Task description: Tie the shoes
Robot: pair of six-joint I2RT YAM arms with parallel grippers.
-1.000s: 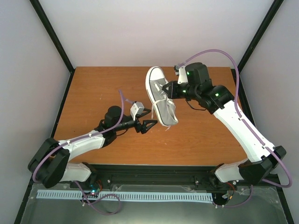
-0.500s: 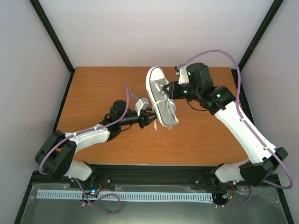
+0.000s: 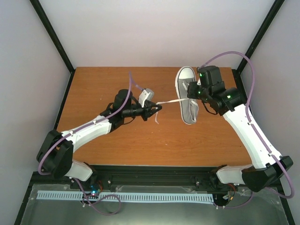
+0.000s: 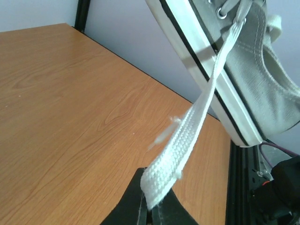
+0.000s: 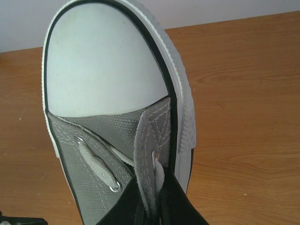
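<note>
One grey sneaker [image 3: 187, 98]: right end effector [image 5: 151, 213] clamped on the edge of its eyelet flap, left end effector [image 4: 149, 214] pinching one white lace [image 4: 197, 110].

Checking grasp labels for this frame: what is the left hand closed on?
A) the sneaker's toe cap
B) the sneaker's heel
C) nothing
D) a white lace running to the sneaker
D: the left hand is shut on the end of the white lace, which runs straight up to an eyelet of the grey sneaker.
</note>
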